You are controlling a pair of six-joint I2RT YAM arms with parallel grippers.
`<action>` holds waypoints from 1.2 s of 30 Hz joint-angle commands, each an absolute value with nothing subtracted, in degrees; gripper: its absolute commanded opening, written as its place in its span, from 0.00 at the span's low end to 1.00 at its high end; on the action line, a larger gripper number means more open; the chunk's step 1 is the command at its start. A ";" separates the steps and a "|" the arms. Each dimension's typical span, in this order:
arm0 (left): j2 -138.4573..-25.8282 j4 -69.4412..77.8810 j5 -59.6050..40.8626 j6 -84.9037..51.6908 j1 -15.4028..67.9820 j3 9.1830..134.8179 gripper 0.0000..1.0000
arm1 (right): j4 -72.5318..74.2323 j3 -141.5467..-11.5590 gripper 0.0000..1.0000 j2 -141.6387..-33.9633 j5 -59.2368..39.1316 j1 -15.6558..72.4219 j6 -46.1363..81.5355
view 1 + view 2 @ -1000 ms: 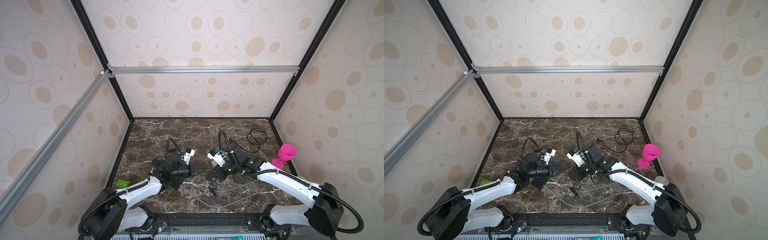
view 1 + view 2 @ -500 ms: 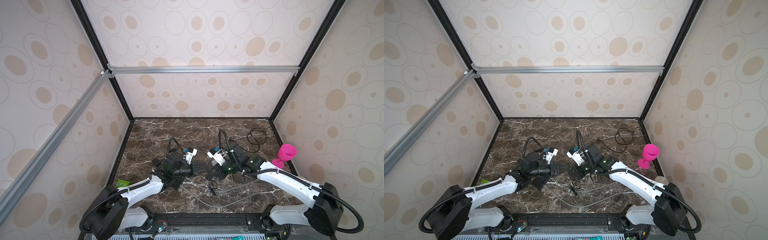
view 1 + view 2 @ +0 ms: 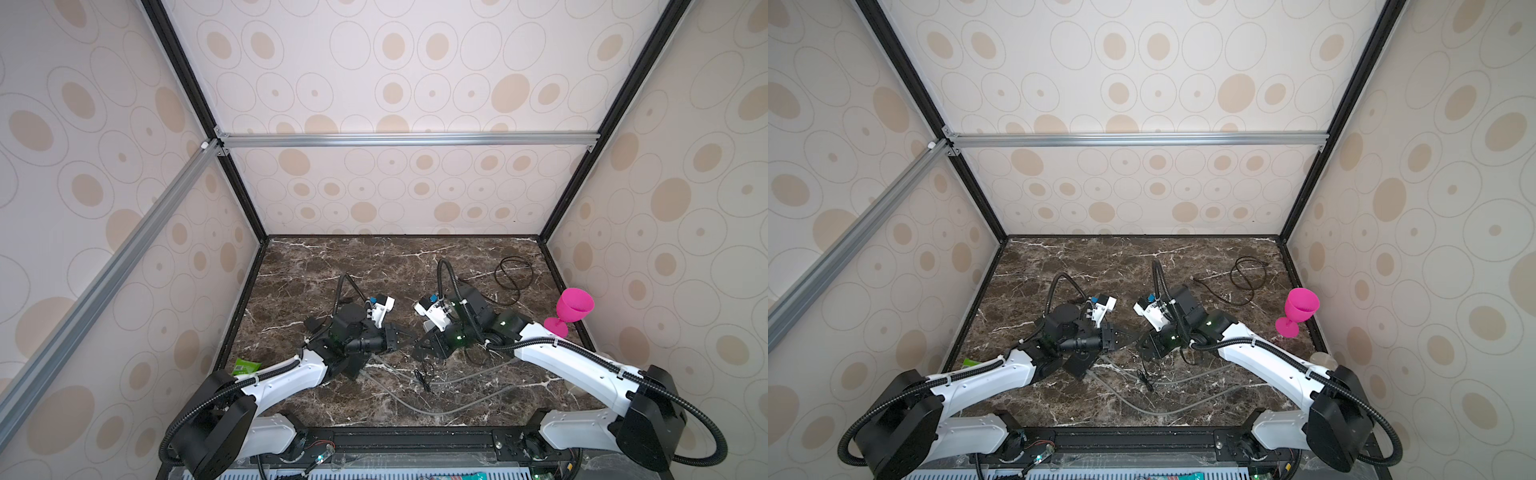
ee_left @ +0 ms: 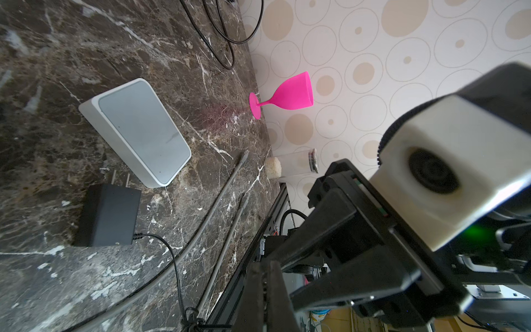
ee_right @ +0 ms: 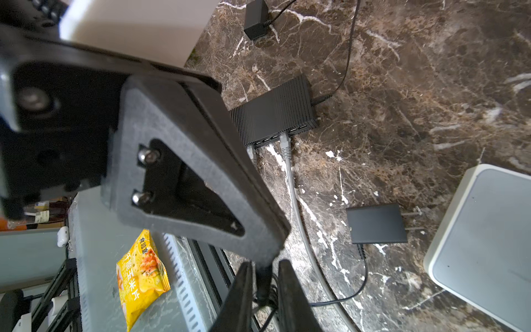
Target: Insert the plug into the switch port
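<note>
My left gripper (image 4: 263, 270) has its fingers (image 4: 255, 301) pressed flat together with nothing I can see between them, so I take it as empty. My right gripper (image 5: 265, 273) stands almost tip to tip with it, jaws a little apart. A dark bit of the thin black cord (image 5: 361, 250) shows in the gap, but I cannot tell whether it is pinched or just lies on the table (image 5: 431, 72) behind. Both hang low between the black switch (image 5: 274, 115) and the white box (image 4: 138, 129), I judge because that is where the leads run. The switch lies with its port row facing right, so the gray cables (image 5: 298, 218) run off to the right. One gray plug (image 5: 284, 143) sits in a port. A second gray plug (image 5: 251, 152) is at the row's end, half hidden by my left finger (image 5: 186, 161), so I cannot say it is seated. The black adapter (image 5: 376, 224) lies loose beside the white box, prongs toward it. The pink goblet (image 4: 287, 92) stands well off by the wall.
</note>
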State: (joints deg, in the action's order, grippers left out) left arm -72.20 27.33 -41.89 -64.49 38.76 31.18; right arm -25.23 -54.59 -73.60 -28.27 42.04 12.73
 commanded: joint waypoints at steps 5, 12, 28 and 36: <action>-71.36 26.37 -41.93 -62.90 39.22 33.75 0.00 | -24.61 -52.92 0.26 -71.78 -29.14 42.10 12.57; -71.54 26.32 -41.88 -62.80 39.24 33.75 0.00 | -23.34 -50.33 0.10 -69.21 -28.62 42.10 13.21; -71.88 26.76 -41.92 -63.28 39.22 33.71 0.00 | -22.60 -51.94 0.14 -70.59 -29.05 42.10 13.51; -72.51 28.22 -42.54 -64.12 39.20 33.75 0.00 | -21.62 -51.68 0.16 -71.13 -29.44 42.10 14.13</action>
